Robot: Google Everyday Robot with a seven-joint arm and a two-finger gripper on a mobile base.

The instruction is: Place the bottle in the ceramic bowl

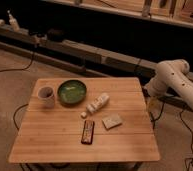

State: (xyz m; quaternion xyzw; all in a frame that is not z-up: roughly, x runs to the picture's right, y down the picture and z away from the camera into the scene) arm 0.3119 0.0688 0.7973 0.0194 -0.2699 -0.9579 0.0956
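The small white bottle (98, 103) lies on its side near the middle of the wooden table (50, 142), just right of the green ceramic bowl (71, 91). The bowl holds nothing. My white arm (172, 75) bends down at the table's right edge. The gripper (152, 107) hangs there beside the edge, well right of the bottle and apart from it.
A pale mug (46, 96) stands left of the bowl. A small white cube (83, 115), a flat beige block (111, 121) and a dark remote-like bar (88, 131) lie in front of the bottle. Cables run on the floor around the table. Low shelving runs along the back.
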